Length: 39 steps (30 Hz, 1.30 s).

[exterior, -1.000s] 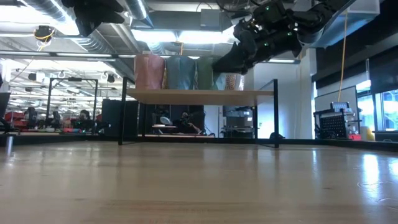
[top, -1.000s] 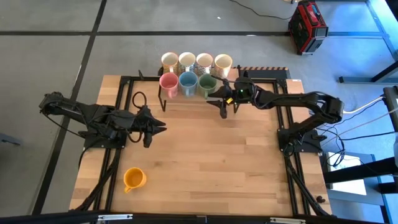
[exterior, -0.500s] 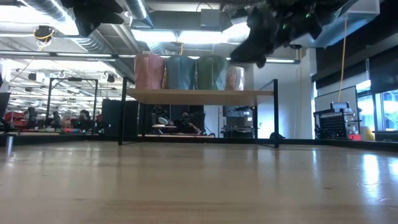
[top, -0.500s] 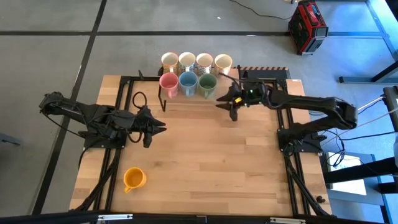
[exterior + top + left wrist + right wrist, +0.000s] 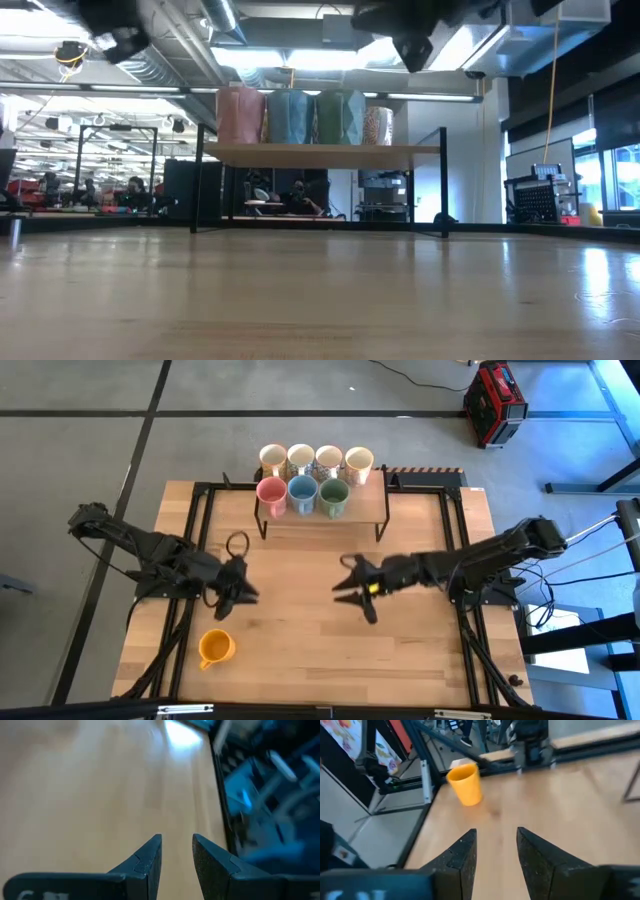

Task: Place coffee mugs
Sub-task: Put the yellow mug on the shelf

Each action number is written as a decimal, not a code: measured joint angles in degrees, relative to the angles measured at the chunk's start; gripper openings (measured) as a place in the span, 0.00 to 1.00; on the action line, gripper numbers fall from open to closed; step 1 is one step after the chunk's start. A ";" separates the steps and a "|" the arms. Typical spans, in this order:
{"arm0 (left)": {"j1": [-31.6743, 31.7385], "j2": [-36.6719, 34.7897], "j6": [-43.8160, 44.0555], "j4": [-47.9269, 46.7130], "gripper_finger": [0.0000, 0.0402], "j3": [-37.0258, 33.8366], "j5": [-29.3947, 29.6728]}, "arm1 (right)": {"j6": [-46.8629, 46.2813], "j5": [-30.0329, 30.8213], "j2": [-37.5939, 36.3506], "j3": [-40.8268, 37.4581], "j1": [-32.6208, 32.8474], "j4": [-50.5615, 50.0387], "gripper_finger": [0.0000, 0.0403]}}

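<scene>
Wooden plank bench, black frame rails along both sides. Orange mug upright near front left corner, alone. Pink mug, blue mug and green mug in a row on black rack at back edge; four white mugs in a row behind. Left gripper just beyond orange mug, fingers slightly parted, holding nothing. Right gripper over bench centre, fingers partly open, holding nothing. Grey floor around; red case far right.

Seven mugs on the rear rack, one mug front-left.
</scene>
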<state>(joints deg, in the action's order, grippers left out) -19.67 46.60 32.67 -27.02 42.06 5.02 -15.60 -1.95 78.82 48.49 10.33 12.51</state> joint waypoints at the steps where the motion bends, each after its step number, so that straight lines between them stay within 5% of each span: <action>1: -1.57 0.41 1.26 -1.30 0.26 0.00 -0.97 | -1.71 1.14 0.85 0.00 1.63 0.65 0.31; 7: -13.29 4.47 7.69 -8.09 0.26 0.00 -7.39 | -11.99 7.96 5.80 0.00 9.54 4.63 0.31; 17: -24.71 9.65 14.96 -21.66 0.26 2.50 -7.12 | -21.56 17.87 9.83 -0.02 17.14 5.00 0.31; 34: -25.58 22.90 9.02 -23.78 0.26 2.12 -5.73 | -21.45 19.54 10.02 0.00 17.03 4.39 0.31; 39: -23.71 26.85 4.48 -22.58 0.17 2.10 -6.16 | -23.04 19.51 10.02 -0.02 17.03 4.48 0.31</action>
<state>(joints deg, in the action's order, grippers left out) -43.38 73.45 37.15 -49.60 44.16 -1.14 -38.64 17.56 88.84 48.47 27.35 16.99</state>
